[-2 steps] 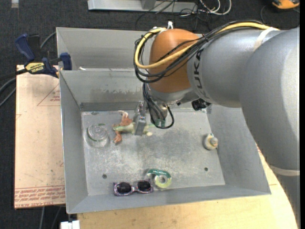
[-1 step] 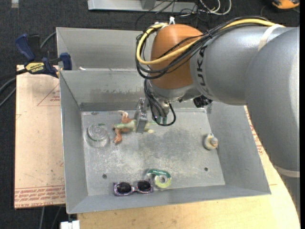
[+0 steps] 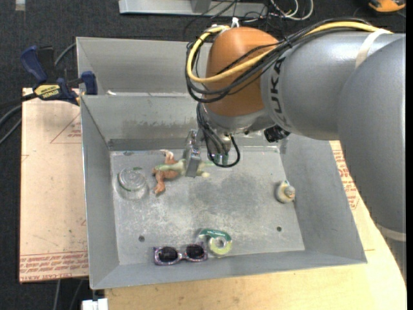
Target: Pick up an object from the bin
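My gripper (image 3: 193, 165) hangs under the orange wrist cover, low in the back middle of the bin. Its tip is at the right end of a small toy figure (image 3: 167, 170) in orange, pink and pale green that lies on the bin floor; whether it touches the toy I cannot tell. A clear glass cup (image 3: 132, 181) stands just left of the toy.
Purple sunglasses (image 3: 180, 255) lie at the front edge of the floor, with a green and pale yellow tape roll (image 3: 218, 243) beside them on the right. A small cream knob-like thing (image 3: 284, 192) sits at the right side. The big grey arm overhangs the bin's right half.
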You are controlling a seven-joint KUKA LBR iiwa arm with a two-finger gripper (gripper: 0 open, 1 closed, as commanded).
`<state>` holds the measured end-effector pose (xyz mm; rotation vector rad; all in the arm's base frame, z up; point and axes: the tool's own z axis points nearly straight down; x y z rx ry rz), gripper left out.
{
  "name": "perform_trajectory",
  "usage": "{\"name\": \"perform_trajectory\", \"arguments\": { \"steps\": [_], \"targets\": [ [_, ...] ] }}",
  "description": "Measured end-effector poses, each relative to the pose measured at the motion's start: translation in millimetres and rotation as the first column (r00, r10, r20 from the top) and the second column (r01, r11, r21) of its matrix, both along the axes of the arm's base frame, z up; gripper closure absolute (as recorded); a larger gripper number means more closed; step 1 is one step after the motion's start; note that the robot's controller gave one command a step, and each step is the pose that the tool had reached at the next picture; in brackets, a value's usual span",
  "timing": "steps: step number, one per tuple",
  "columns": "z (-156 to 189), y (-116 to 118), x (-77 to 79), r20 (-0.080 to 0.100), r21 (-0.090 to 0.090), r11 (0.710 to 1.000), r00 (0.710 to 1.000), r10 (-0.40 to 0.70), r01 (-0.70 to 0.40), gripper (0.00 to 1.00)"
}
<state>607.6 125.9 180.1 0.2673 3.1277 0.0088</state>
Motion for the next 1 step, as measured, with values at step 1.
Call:
{"name": "perform_trajectory", "arguments": {
  "steps": [1],
  "targets": [
    [9.8, 0.1, 0.6, 0.003, 0.001, 1.000, 1.000, 0.001, -0.001, 1.00]
  ]
}}
